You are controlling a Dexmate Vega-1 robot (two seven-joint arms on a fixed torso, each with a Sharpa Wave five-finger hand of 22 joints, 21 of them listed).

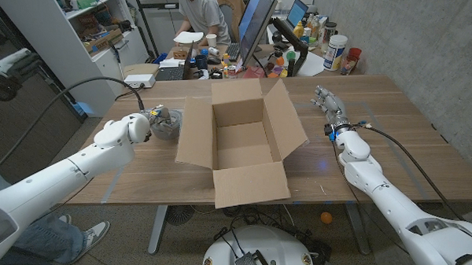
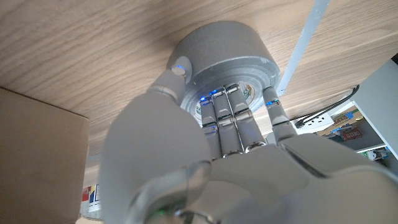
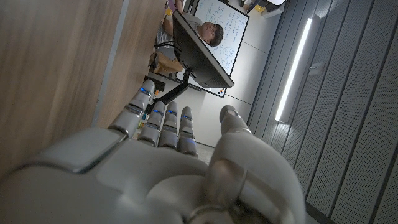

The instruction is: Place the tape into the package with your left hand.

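A grey roll of tape (image 1: pixel 169 124) sits on the wooden table just left of the open cardboard package (image 1: pixel 240 138). My left hand (image 1: pixel 147 124) is on the roll. In the left wrist view its fingers (image 2: pixel 229 118) reach into the core of the tape (image 2: pixel 230 50) and the thumb presses the roll's outer wall, so the hand grips it. A flap of the package (image 2: pixel 37 149) shows close beside the hand. My right hand (image 1: pixel 328 102) is to the right of the package with its fingers straight and apart, holding nothing; the right wrist view shows that hand (image 3: pixel 168 155) beside the tabletop.
The package's flaps spread outward on all sides; the front one reaches the near table edge. Bottles, a jar (image 1: pixel 335 53), a monitor (image 1: pixel 256 25) and a laptop crowd the far edge, where a person (image 1: pixel 204 15) sits. A black cable (image 1: pixel 100 82) arcs over my left arm.
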